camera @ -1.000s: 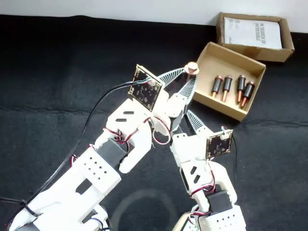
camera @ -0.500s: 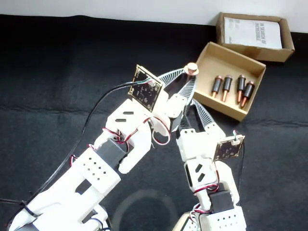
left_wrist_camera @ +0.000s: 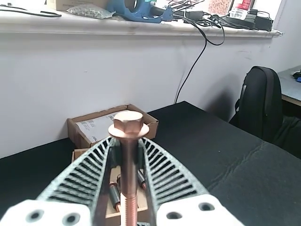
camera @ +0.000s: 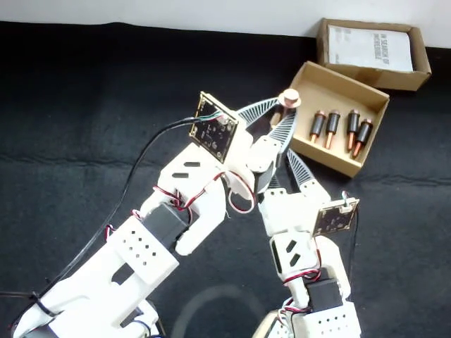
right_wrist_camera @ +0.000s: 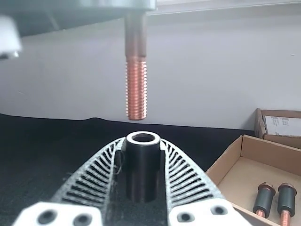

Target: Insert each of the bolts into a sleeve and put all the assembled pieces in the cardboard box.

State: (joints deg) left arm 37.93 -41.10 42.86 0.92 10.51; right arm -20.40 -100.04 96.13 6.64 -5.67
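My left gripper [left_wrist_camera: 127, 141] is shut on a copper bolt [left_wrist_camera: 128, 169], head up, and holds it near the cardboard box [camera: 337, 83]. In the high view the bolt's head [camera: 288, 98] shows at the left gripper [camera: 278, 116]. My right gripper [right_wrist_camera: 141, 150] is shut on a black sleeve [right_wrist_camera: 142, 165], held upright with its bore facing up. The bolt's threaded tip [right_wrist_camera: 136, 94] hangs just above the sleeve's opening, a small gap between them. In the high view the right gripper [camera: 296, 165] sits under the left one, its sleeve hidden. Several assembled pieces [camera: 340, 130] lie in the box.
A second cardboard box [camera: 371, 53] with a printed sheet stands behind the first at the back right. The black cloth [camera: 84, 105] covers the table, open to the left. A white wall runs along the far edge.
The right arm has swung right and turned under the left gripper. The left gripper with the bolt has shifted slightly right, toward the box.
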